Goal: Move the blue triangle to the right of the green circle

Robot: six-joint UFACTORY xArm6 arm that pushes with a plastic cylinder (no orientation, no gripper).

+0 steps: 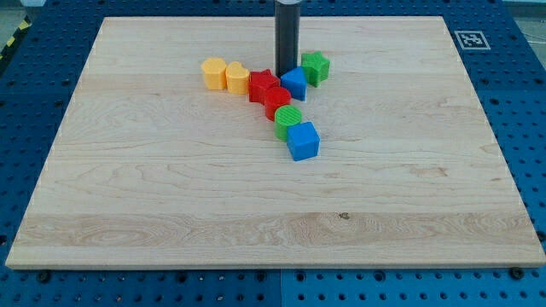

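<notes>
My tip sits upper centre of the frame, touching or just behind the small blue triangle block; there's no pincer on the rod, so no grip state to report. That block lies just above the green circle block, in a tight cluster on the wooden desk: two yellow, two red, blue cube, green star — eight total, two per colour. Desk is open all round the cluster, widest toward the lower frame; the only marking is a square tag at upper right, with no readable text.
</notes>
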